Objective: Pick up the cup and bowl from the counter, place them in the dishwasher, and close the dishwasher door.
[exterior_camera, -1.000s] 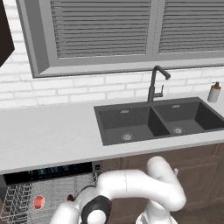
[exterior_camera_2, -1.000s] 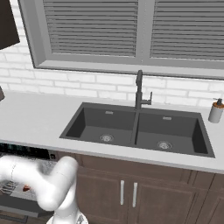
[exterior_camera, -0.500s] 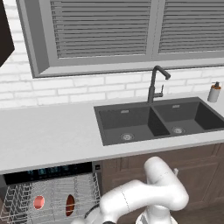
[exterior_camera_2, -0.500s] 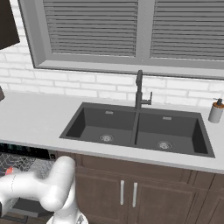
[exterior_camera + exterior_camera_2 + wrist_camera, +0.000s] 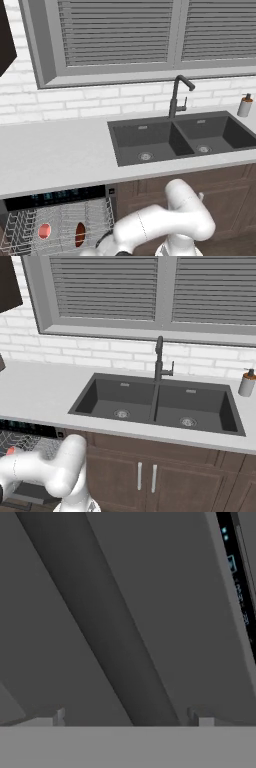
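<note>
Fingers (image 5: 56, 716) of the gripper (image 5: 124, 717) stand wide apart and hold nothing. In the hand view their two small tips rise on either side of the handle (image 5: 100, 622). That dark bar crosses the flat grey door (image 5: 160, 587) on a slant. We cannot tell whether the tips touch the panel. A black strip (image 5: 236, 577) with small bluish lights runs along the far edge of the door in that view.

From the left base view we see the dishwasher (image 5: 55, 196) under the counter (image 5: 60, 150), below and to the left of the sink (image 5: 150, 142). It is open, and its wire rack (image 5: 60, 220) shows beneath the lit strip. The cup (image 5: 44, 230) sits in the rack with its red inside facing us, well to the left of the sink. The bowl (image 5: 80, 235) stands on edge in the rack just beside the cup, on the side nearer the sink.

The white arm (image 5: 165, 225) bends below the front of the sink and reaches down towards the foot of the dishwasher.

A dark faucet (image 5: 176, 97) rises behind the sink. A soap bottle (image 5: 245, 105) stands on the counter past the right end of the sink. Brown cabinets (image 5: 165, 471) sit directly under the sink.
</note>
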Available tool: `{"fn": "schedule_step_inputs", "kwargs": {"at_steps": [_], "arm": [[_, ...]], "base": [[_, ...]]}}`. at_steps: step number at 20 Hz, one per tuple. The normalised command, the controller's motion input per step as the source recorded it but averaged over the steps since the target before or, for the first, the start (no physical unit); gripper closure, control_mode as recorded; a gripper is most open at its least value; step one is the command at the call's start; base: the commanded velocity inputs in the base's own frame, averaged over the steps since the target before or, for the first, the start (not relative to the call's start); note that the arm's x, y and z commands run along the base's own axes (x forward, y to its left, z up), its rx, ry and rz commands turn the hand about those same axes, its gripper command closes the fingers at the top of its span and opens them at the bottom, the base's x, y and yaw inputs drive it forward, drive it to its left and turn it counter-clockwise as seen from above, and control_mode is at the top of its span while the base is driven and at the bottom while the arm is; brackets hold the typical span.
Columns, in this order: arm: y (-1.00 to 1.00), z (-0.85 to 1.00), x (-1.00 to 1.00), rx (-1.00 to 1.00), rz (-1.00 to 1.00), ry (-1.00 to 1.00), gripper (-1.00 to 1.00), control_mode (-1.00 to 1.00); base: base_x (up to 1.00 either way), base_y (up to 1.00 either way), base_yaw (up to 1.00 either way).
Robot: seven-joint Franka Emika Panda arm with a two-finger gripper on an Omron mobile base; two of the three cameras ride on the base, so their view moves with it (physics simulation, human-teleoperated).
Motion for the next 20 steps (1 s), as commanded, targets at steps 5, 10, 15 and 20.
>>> {"fn": "schedule_step_inputs", "kwargs": {"at_steps": [5, 10, 15, 20], "arm": [[-0.53, 0.46, 0.48, 0.01, -0.02, 0.0, -1.0, -1.0], [-0.36, 0.85, 0.56, 0.06, -0.04, 0.01, -1.0, -1.0], [-0.32, 0.94, 0.49, 0.08, 0.0, 0.01, -1.0, -1.0], [-0.44, 0.63, 0.68, 0.05, 0.0, 0.01, -1.0, -1.0]], "base": [[0.0, 0.0, 0.0], [0.0, 0.0, 0.0], [0.0, 0.0, 0.0], [0.0, 0.0, 0.0]]}}
